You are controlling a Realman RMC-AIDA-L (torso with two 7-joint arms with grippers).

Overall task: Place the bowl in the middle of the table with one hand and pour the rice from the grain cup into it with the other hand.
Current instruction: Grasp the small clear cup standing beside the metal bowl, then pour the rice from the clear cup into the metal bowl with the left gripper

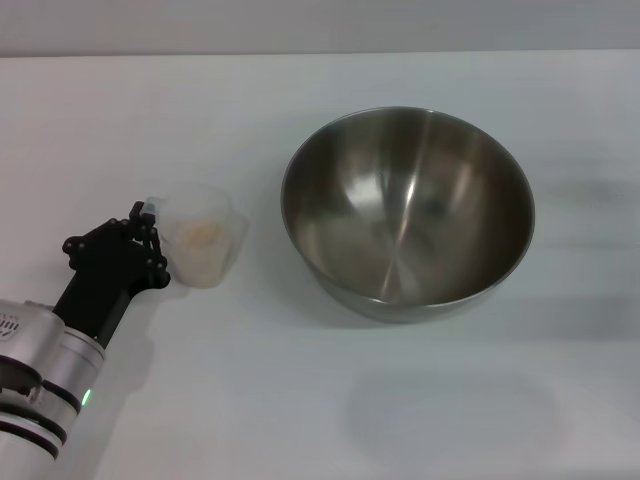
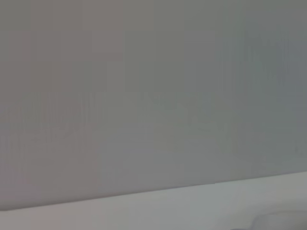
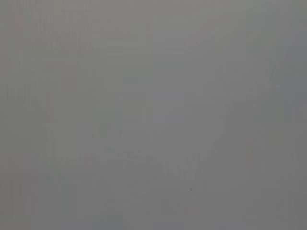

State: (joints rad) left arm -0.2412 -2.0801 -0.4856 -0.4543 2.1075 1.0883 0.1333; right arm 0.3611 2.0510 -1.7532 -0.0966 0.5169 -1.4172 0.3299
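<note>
My left pincer (image 1: 150, 232), black and jointed at the end of a silver arm, reaches in from the near left of the plain white bench (image 1: 300, 410) and sits right against the left side of the small clear, faintly frosted plastic grain cup (image 1: 203, 235). Its fingertips meet the cup at the handle side, but I cannot tell whether they are clamped on it or only touching. The cup stands upright on the bench, and through its open top I see the pale beige rice (image 1: 198, 234) lying as a small heap inside.

The large round shiny stainless-steel bowl (image 1: 407, 212) stands upright to the right of the cup, near it but apart, roughly at the middle of the bench and a little to the right. Its deep inside shows only reflections.

My right pincer appears in none of the views. My left wrist view shows a blank grey wall above a strip of the white bench (image 2: 192, 206), with the clear cup's rim at the bottom right corner; my right wrist view shows a flat grey surface and nothing else.
</note>
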